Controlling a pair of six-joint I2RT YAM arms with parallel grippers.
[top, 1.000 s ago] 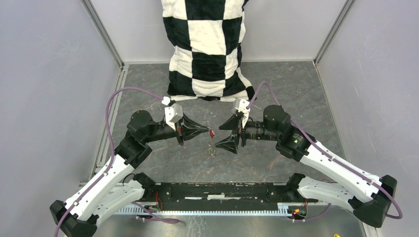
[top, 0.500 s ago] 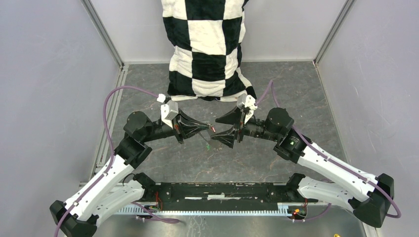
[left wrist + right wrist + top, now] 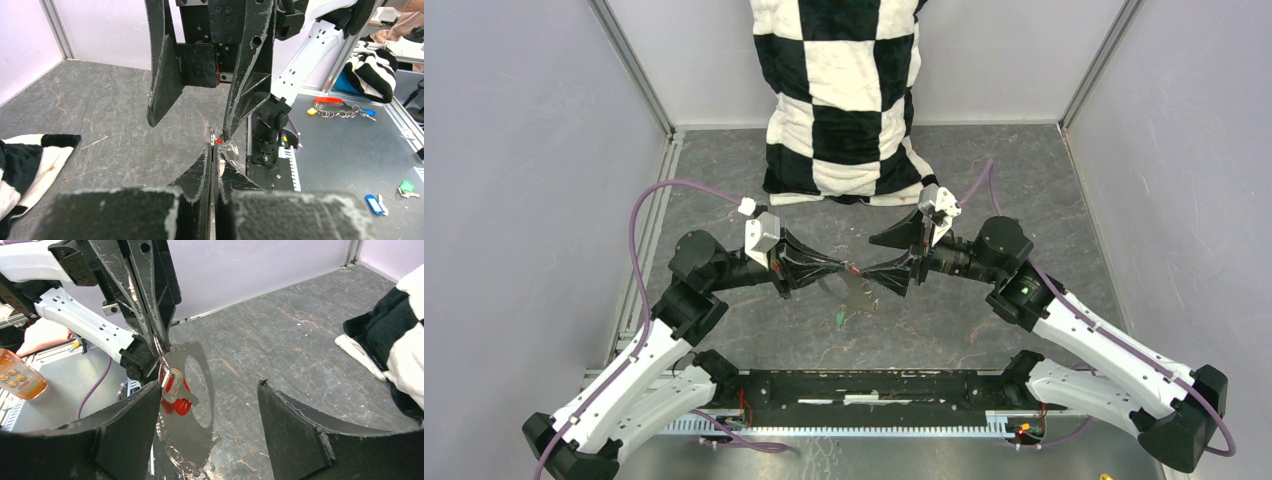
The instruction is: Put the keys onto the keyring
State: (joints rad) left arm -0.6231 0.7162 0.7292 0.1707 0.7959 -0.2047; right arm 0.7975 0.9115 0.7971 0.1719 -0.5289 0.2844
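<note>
My left gripper (image 3: 849,268) is shut on the top of the keyring (image 3: 200,405), a silvery-grey loop that hangs below it with small metal links (image 3: 186,467) at the bottom. The red-headed key (image 3: 176,390) dangles just under the left gripper (image 3: 161,352), its metal blade across the red head. A green-headed key (image 3: 837,318) shows lower down, small; I cannot tell whether it hangs or lies on the floor. My right gripper (image 3: 209,386) is open, facing the left one, its left finger (image 3: 140,410) right beside the red key (image 3: 854,270). In the left wrist view, the left gripper (image 3: 212,150) is pressed together, the right gripper (image 3: 190,129) open above.
A black-and-white checkered cloth (image 3: 844,100) lies at the back of the dark stone-patterned floor (image 3: 1024,190), between grey walls. Outside the cell, a bench holds spare keys and tags (image 3: 340,112) and an orange bottle (image 3: 20,382).
The open right gripper has turned and closed in on the left gripper's tip, now reaching the red key. The left gripper stayed shut; the ring and the green key swung lower and left.
</note>
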